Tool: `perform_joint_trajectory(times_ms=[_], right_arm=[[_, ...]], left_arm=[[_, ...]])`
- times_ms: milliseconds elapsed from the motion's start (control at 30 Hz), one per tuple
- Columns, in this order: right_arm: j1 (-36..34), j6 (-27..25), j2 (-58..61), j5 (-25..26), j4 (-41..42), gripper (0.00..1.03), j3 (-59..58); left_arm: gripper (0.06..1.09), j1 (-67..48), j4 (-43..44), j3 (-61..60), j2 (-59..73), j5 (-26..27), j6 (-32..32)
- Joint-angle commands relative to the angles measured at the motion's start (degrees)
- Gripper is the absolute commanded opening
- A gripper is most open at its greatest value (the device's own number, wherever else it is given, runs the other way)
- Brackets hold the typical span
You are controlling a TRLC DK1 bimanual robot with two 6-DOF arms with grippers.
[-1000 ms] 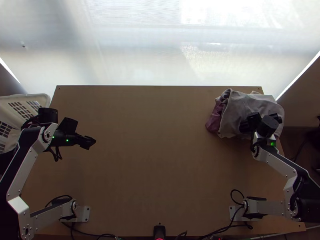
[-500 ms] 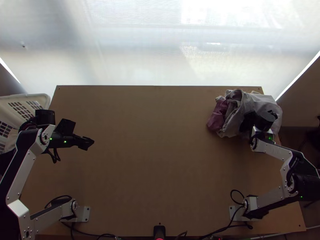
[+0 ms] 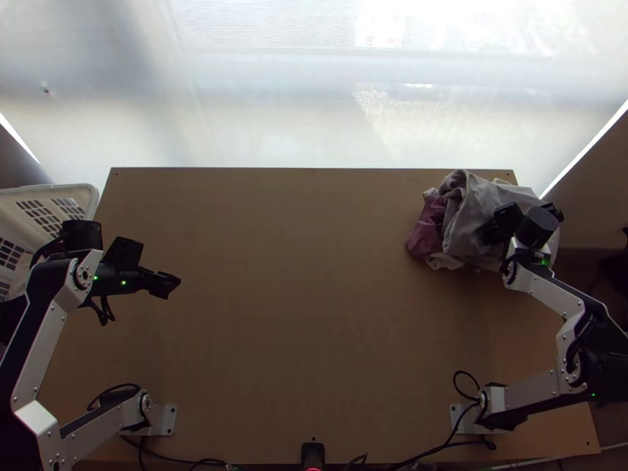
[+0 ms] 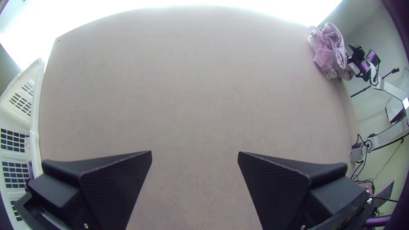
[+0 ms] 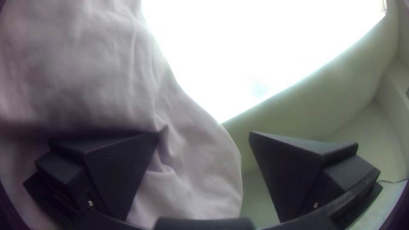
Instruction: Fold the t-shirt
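Bunched in a heap at the table's far right corner lies the grey and mauve cloth (image 3: 471,220). My right gripper (image 3: 518,224) is at the heap's right part, its fingers apart. In the right wrist view the pale cloth (image 5: 187,170) reaches between the open fingers of my right gripper (image 5: 204,134), which are not closed on it. My left gripper (image 3: 169,284) is over the left side of the table, far from the cloth. Seen in the left wrist view, my left gripper (image 4: 195,153) stands open with bare table between its fingers.
A white basket (image 3: 55,192) with grid-like openings stands beyond the table's left edge. The wooden table (image 3: 298,298) stretches between the arms. Black cables (image 3: 439,451) run along its near edge, and a bright window or screen lies behind the far edge.
My right gripper shifted slightly toward the far side and to the right, while the grey cloth's folds changed shape around it. The left arm moved slightly left.
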Motion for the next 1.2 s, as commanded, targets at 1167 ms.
perform_joint_trajectory(times_ms=[1167], right_arm=[[0.9, 5.7, -18.0, -6.2, -19.5, 0.99, 3.6]], left_arm=[[1.04, 1.9, 0.9, -0.8, -0.2, 0.0, 3.1]])
